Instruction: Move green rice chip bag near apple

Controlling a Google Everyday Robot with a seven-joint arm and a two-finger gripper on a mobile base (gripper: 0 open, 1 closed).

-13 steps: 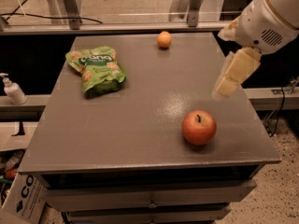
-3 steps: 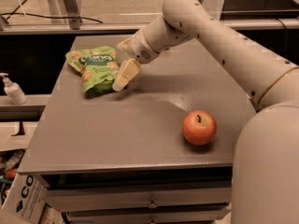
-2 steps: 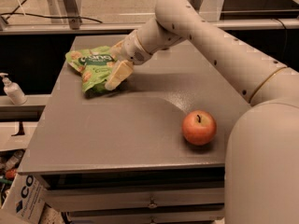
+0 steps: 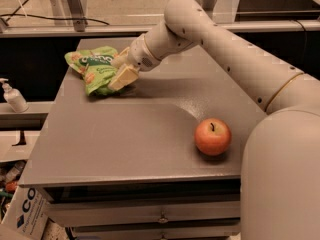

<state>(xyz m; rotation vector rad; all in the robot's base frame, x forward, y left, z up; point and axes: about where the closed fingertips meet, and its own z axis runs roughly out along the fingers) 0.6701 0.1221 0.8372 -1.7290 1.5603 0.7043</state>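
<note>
The green rice chip bag [image 4: 91,67] lies at the far left of the grey table [image 4: 125,134]. My gripper [image 4: 121,75] is down at the bag's right edge and touches or overlaps it, with the long cream arm reaching in from the right. The apple [image 4: 212,136], red-orange with a dark stem, sits at the near right of the table, well apart from the bag.
A white soap dispenser bottle [image 4: 13,97] stands on a low ledge left of the table. My arm [image 4: 225,54] spans the table's far right and hides what lies behind it. A cardboard box [image 4: 22,216] sits on the floor at lower left.
My gripper has swung from the table's right side across to the left and come down onto the right edge of the green bag. The bag has shifted slightly left; the apple has not moved.
</note>
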